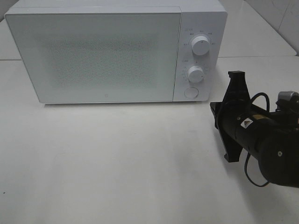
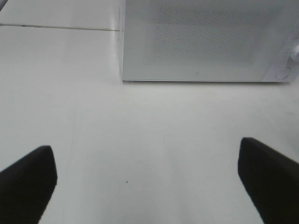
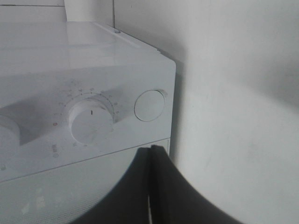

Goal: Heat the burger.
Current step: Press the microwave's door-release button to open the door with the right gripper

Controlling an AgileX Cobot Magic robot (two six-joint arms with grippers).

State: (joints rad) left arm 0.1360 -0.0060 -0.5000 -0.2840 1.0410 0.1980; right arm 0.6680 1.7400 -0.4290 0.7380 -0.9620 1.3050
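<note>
Table: right gripper, jaws together, near microwave right edge.

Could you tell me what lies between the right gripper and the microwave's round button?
Only bare table shows between right gripper and round button, in the exterior high view.

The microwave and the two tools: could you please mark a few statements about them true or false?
1. The microwave has its door closed. True.
2. The right tool is wide open. False: it is shut, close to the control panel.
3. The left tool is open and holds nothing. True.
4. A burger sits in front of the microwave. False: no burger shows in any view.
5. The panel has two knobs above a round button. True.
</note>
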